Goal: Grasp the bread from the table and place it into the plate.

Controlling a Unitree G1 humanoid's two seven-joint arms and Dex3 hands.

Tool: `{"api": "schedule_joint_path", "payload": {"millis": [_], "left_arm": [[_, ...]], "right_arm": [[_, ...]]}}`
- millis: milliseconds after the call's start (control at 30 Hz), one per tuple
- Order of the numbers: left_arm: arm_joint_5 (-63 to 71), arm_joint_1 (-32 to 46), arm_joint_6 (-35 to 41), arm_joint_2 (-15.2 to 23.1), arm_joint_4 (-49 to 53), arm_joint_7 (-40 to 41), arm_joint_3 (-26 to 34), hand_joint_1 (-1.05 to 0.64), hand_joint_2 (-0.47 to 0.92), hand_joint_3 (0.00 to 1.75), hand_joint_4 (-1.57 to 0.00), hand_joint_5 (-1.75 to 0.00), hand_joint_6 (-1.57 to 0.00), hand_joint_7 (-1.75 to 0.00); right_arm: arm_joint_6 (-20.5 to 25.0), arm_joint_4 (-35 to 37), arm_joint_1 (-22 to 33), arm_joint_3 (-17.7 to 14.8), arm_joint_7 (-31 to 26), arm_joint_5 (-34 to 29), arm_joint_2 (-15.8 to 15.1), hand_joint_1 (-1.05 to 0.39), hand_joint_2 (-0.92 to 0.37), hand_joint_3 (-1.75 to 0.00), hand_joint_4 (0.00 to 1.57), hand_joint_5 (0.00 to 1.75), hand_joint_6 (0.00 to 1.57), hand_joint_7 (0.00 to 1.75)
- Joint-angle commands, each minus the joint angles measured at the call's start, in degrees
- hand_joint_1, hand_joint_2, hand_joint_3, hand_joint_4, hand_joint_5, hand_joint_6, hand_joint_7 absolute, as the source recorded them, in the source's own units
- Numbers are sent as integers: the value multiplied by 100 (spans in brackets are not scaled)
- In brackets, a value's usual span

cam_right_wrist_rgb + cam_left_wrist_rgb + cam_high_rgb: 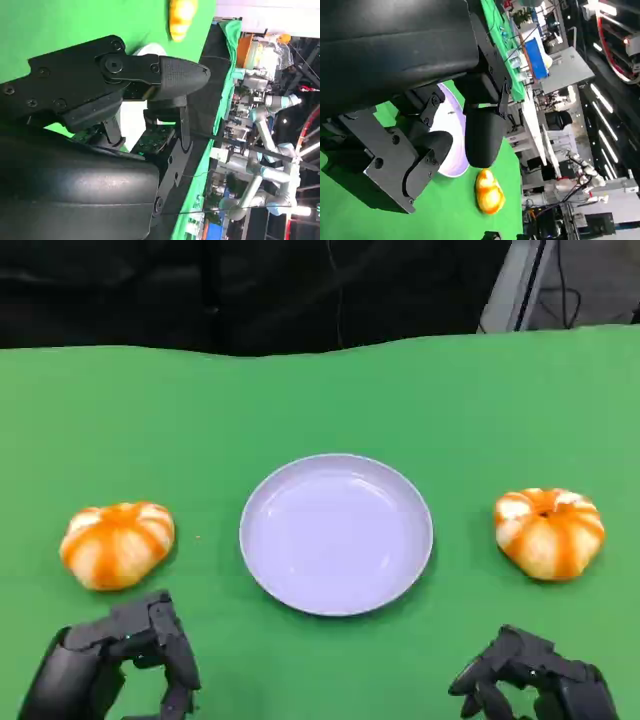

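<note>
- Both hands low at near edge: left hand point(120, 655) and right hand point(530, 680) empty, fingers closed or nearly so.
- Left bread point(117, 543) just ahead, right bread point(549, 531) farther, plate point(336, 533) between, bare.
- Risk: soft round bread squashing or rolling off fingers, missing rim.

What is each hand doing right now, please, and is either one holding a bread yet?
Left hand: closed, holding nothing, just short of the left bread.
Right hand: nearly closed, holding nothing, short of the right bread.
</note>
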Motion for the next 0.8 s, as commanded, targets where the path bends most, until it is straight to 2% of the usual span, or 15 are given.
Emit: {"api": "schedule_joint_path", "payload": {"millis": [33,500,667,700,733,767,800], "left_arm": [[-8,26,22,46,-49,-12,59,5,38,148,-91,-175,-80,-160],[-110,-4,96,110,-17,-76,90,6,39,147,-90,-175,-80,-159],[-206,-19,232,129,-32,-133,111,8,43,142,-80,-167,-76,-146],[-92,-12,552,203,-198,-37,148,8,44,141,-80,-167,-76,-145],[-2,-6,807,256,-334,33,179,5,51,121,-75,-146,-69,-120],[62,2,1004,287,-442,79,204,4,59,102,-73,-130,-70,-95],[299,-41,1215,396,-551,145,257,3,62,95,-73,-124,-71,-85]], "right_arm": [[37,-58,38,-15,0,75,-22,-70,-87,-54,83,156,89,124],[8,-33,23,-12,-37,20,-10,-69,-88,-54,83,157,89,124],[-19,-1,7,-6,-31,45,-1,-69,-88,-53,83,156,89,124],[8,-31,22,3,-41,37,18,-69,-88,-52,83,156,89,124],[29,-55,34,11,-49,31,33,-70,-88,-52,83,156,89,123],[42,-70,42,15,-54,27,44,-71,-87,-52,83,156,89,123],[62,-96,52,26,-51,22,53,-71,-87,-52,83,156,90,123]]}}
